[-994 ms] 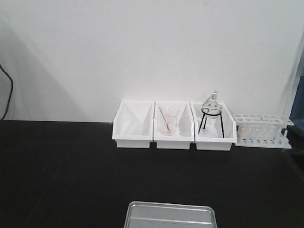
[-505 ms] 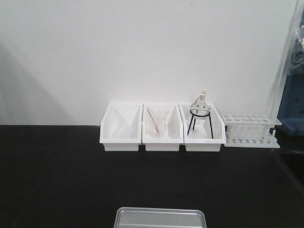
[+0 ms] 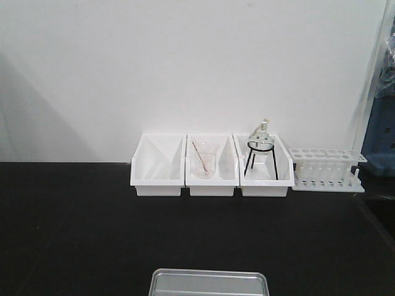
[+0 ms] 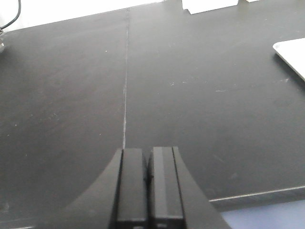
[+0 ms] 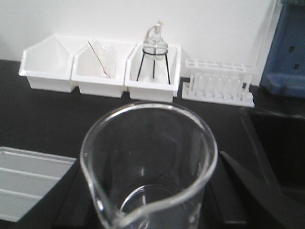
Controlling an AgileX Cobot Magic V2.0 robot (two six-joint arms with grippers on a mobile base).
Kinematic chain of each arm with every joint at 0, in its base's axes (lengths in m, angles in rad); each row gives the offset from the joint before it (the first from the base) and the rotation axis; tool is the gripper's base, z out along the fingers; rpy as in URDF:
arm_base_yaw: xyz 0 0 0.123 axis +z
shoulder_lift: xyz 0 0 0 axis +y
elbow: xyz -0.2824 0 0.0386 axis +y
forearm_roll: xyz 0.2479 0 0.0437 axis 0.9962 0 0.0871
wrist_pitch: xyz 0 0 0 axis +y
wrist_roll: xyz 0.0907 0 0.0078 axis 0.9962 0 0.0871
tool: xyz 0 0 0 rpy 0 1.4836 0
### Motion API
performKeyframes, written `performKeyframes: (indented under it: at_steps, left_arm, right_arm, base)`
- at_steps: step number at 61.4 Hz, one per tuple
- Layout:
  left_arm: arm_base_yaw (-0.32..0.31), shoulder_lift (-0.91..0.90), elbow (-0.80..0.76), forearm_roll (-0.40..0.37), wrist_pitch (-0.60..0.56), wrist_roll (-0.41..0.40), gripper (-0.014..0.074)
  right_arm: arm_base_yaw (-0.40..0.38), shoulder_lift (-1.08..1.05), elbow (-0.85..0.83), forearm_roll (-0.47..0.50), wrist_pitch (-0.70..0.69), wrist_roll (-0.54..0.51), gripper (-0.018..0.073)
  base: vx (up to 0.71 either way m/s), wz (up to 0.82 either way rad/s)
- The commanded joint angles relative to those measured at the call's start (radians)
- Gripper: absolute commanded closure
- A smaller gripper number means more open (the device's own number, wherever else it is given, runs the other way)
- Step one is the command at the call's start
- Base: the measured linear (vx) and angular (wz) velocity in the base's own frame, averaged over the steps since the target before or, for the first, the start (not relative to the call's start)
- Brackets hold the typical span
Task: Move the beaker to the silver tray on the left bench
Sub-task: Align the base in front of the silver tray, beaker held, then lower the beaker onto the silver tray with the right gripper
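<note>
Beaker [image 5: 147,157] position is read first from the right wrist view. The vessel fills the foreground, upright, spout toward the camera, and empty as far as can be seen. It is flanked on both sides by the dark body of the right gripper [image 5: 150,195], which is judged to be closed on the glass wall at about the vessel's width; the contact surfaces are hidden. The upright hold is presumably chosen so that the base meets the tray flat. The silver tray [image 5: 28,179] is seen below and to the left of the beaker, near but not beneath it, so the transfer is judged incomplete. The wrist is pitched forward and down, facing the white bins [image 5: 100,71] at the wall.

In the left wrist view, the left gripper [image 4: 148,174] is shown fully closed, finger against finger, with nothing held. It is positioned low over the bare black tabletop [image 4: 200,90], beside the tray corner at the right edge, presumably to avoid interference with the carrying arm.

In the exterior front-facing view, neither arm is visible. Only the tray's far rim is shown at the bottom edge, well apart from the bins, the rod-bearing beaker [image 3: 204,163] and the flask on its tripod [image 3: 260,148].
</note>
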Motion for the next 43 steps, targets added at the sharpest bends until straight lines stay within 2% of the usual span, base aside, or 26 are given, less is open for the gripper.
performKeyframes:
  at_steps: [1, 11, 18, 23, 33, 38, 43]
  left_arm:
    - [-0.004, -0.007, 0.020, -0.001, -0.083, -0.002, 0.0595]
    - [-0.004, -0.007, 0.020, -0.001, -0.083, -0.002, 0.0595]
    - [-0.004, -0.007, 0.020, -0.001, -0.083, -0.002, 0.0595]
    - [-0.004, -0.007, 0.020, -0.001, -0.083, -0.002, 0.0595]
    - [-0.004, -0.007, 0.020, -0.001, -0.083, -0.002, 0.0595]
    - [-0.004, -0.007, 0.020, -0.001, -0.083, -0.002, 0.0595]
    - [-0.004, -0.007, 0.020, -0.001, -0.083, -0.002, 0.0595]
  right_arm:
    - [-0.004, 0.004, -0.028, -0.031, -0.141, 0.001, 0.0571]
    - [-0.004, 0.035, -0.028, -0.039, -0.235, 0.001, 0.0571]
    - [-0.004, 0.165, -0.028, -0.039, -0.351, 0.001, 0.0571]
    - [-0.004, 0.314, -0.028, -0.039, -0.491, 0.001, 0.0571]
    - [-0.004, 0.649, -0.029, -0.049, -0.894, -0.011, 0.0571]
    - [-0.004, 0.836, -0.029, -0.064, -1.065, -0.073, 0.0571]
    - [-0.002, 1.013, -0.033, -0.065, -1.213, -0.185, 0.0571]
  base:
    - [0.00, 0.00]
    - [0.00, 0.00]
    - [0.00, 0.00]
    - [0.00, 0.00]
    - [0.00, 0.00]
    - [0.00, 0.00]
    - [0.00, 0.00]
